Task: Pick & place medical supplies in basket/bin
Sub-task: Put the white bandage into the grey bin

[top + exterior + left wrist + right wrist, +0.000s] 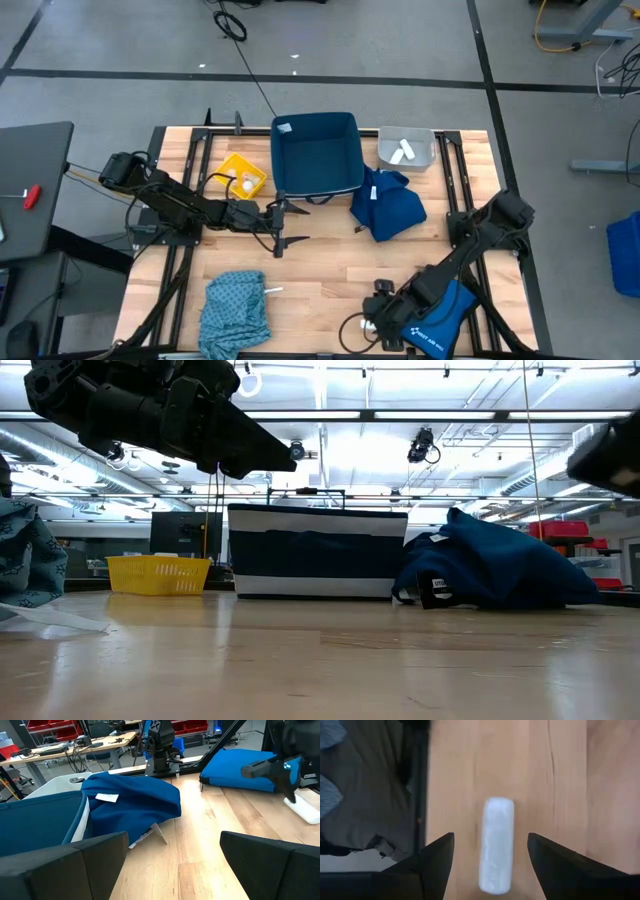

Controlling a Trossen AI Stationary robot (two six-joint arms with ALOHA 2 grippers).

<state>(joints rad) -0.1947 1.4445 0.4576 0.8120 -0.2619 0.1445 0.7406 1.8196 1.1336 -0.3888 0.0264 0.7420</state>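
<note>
In the right wrist view: white oblong packet [496, 845] flat on the wooden table [560, 780] between wide-spread right gripper [491, 857] fingers, probably untouched. Partly hidden from above at the near table edge. Left gripper [281, 226] fingers wide, empty, beside the navy tub [316, 152]; workshop benches beyond.

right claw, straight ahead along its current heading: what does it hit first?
The white oblong packet, lying on the wooden table directly between the open fingers of the right claw. How much gap remains above it is unclear.
</note>
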